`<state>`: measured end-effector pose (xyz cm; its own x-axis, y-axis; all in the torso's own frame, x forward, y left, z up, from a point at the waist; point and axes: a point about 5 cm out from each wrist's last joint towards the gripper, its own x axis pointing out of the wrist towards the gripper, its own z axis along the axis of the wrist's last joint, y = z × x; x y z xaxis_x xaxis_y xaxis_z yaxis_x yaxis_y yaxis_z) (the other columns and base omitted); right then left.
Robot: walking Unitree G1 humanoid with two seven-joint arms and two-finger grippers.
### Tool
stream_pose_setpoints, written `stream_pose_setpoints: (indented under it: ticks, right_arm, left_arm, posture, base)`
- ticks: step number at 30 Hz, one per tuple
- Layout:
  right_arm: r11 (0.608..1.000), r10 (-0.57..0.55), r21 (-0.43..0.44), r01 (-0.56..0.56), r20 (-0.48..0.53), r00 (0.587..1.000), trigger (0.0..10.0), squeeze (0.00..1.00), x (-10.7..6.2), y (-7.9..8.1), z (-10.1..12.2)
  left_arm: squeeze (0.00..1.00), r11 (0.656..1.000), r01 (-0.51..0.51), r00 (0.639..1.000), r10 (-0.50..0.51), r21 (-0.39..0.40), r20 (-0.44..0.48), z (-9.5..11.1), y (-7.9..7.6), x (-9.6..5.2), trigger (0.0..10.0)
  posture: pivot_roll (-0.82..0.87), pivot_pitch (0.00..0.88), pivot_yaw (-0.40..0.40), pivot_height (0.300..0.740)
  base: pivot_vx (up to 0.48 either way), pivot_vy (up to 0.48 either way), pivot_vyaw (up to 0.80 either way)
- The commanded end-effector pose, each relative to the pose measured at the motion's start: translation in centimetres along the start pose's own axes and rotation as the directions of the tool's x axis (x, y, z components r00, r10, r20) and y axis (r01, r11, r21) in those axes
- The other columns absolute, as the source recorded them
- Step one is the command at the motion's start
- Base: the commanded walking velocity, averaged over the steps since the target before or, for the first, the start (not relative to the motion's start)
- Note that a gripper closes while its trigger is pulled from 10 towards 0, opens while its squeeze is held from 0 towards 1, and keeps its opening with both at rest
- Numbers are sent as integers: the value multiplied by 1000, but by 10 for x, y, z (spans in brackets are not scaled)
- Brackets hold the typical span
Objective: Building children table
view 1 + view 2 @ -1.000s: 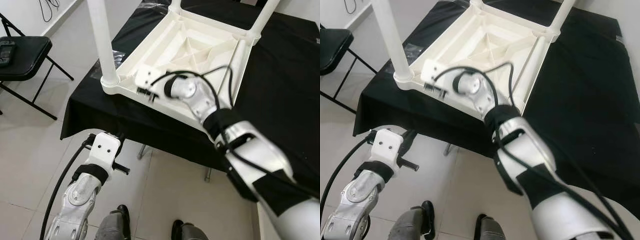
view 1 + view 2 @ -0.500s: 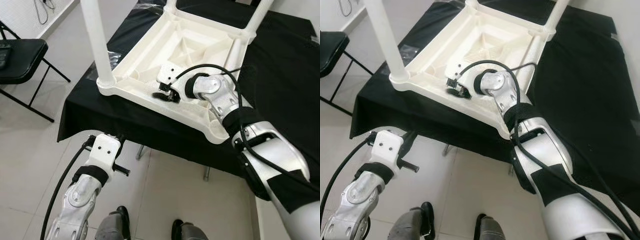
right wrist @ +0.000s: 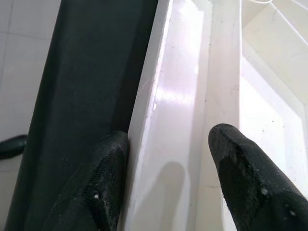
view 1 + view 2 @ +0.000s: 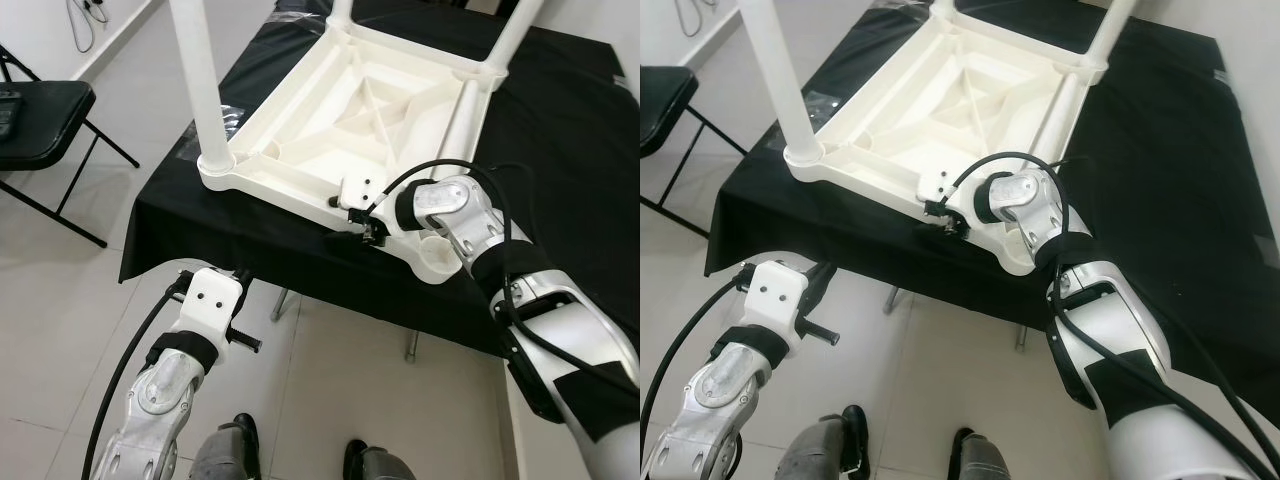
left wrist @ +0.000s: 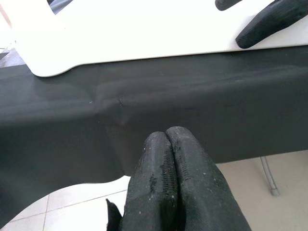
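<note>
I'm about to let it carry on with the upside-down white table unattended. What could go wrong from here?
1. The right gripper is open, its fingers straddling the near rim of the white table; one finger sits against the black cloth, so closing may pinch the cloth too.
2. The table's near corner lies at the covered table's edge; a pull toward the robot might slide it off.
3. The upright leg could swing if the table shifts.
</note>
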<state>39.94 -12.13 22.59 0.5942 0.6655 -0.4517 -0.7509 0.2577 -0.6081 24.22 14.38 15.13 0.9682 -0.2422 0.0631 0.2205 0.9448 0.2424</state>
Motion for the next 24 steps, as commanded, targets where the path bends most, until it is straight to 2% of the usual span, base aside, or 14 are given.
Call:
stream_pose_setpoints:
  ticks: [1, 6, 10, 12, 15, 16, 24]
  right_arm:
    - [999, -49, -1, 49, -35, 998, 10000, 0, -6, -7, -4]
    - [998, -57, -2, 57, -90, 994, 10000, 0, -14, -9, -15]
    - [993, -117, -30, 113, -163, 980, 10000, 0, -23, -16, -24]
    - [982, -187, -53, 180, -220, 957, 10000, 0, -28, -24, -29]
    - [949, -317, -107, 298, -307, 897, 10000, 0, -39, -37, -36]
    - [941, -340, -117, 319, -320, 885, 10000, 0, -41, -40, -36]
    - [920, -391, -135, 367, -330, 859, 10000, 0, -45, -46, -35]
  left_arm:
    - [0, 1000, 8, 1000, -8, -4, -14, -2, -2, -2, 10000]
    - [0, 1000, 7, 1000, -7, -3, -13, -2, -2, -2, 10000]
    - [0, 1000, 4, 1000, -4, -5, -13, -2, -2, -2, 10000]
    - [0, 1000, 4, 1000, -4, -5, -12, -2, -2, -2, 10000]
    - [0, 1000, 3, 1000, -3, -5, -12, -2, -2, -2, 10000]
    - [0, 1000, 3, 1000, -3, -5, -12, -2, -2, -2, 10000]
    - [0, 1000, 3, 1000, -3, -5, -13, -2, -1, -2, 10000]
  posture:
    - [112, 249, -111, 740]
    - [113, 252, -113, 740]
    - [109, 254, -114, 740]
    - [109, 254, -114, 740]
    - [111, 254, -114, 740]
    - [111, 254, -114, 740]
    - [113, 255, -113, 740]
  base:
    - [0, 0, 0]
    - [0, 0, 0]
    - [0, 0, 0]
    - [0, 0, 0]
    - [0, 0, 0]
    - [0, 0, 0]
    - [0, 0, 0]
